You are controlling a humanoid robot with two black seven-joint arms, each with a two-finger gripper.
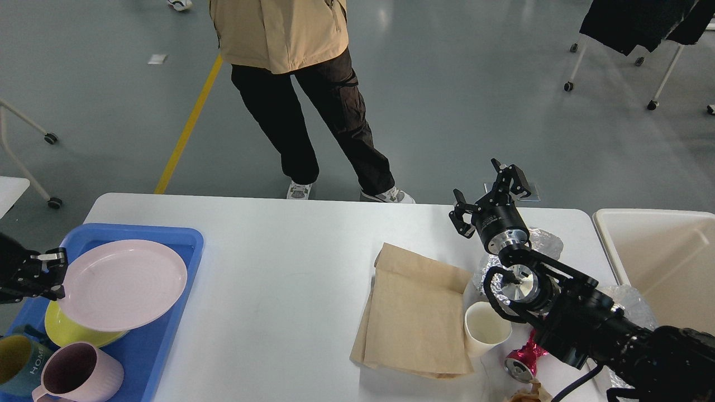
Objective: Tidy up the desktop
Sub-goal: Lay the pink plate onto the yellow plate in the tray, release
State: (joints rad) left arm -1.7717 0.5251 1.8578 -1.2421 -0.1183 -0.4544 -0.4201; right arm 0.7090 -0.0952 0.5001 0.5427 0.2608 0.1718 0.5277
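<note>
One white desktop (279, 268) fills the lower view, bearing a brown paper bag (413, 312), paper cup (485, 329), crushed red can (522, 362) and foil (544, 243). Blue tray (173, 245) at its left end: pink plate (123, 283) over yellow plate (70, 334), two mugs. Left gripper (47, 273) pinches the pink plate's rim. Right gripper (489, 195) raised, fingers apart, empty. Cream bin (665, 251) at right.

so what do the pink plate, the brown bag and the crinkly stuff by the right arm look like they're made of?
Pink plate: probably matte plastic or melamine; even pastel colour, soft sheen, moulded concentric rings.
Brown bag: kraft paper, matte, with flat folds and creases.
Crinkly stuff: looks like aluminium foil; silvery, crumpled, with sharp glints.
</note>
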